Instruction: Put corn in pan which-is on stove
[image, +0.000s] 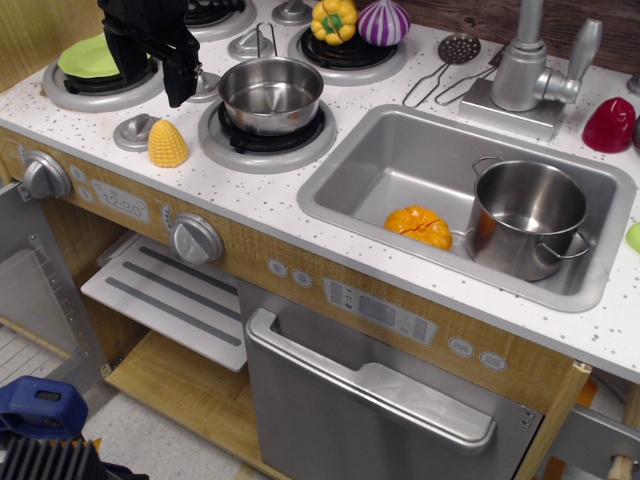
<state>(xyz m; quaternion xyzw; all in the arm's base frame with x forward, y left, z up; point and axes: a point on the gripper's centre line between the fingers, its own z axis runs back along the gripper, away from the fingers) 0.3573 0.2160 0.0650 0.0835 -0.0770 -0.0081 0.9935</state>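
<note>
Pincer (180, 88): black, poised above the small yellow toy corn cob (167, 143), nothing gripped; open wide. Shiny shallow steel pan (271, 94) is empty; grasp and transfer remain.

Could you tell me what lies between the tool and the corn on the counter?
In the observation view, only a small grey knob disc and bare speckled counter lie between the tool and the corn.
</note>
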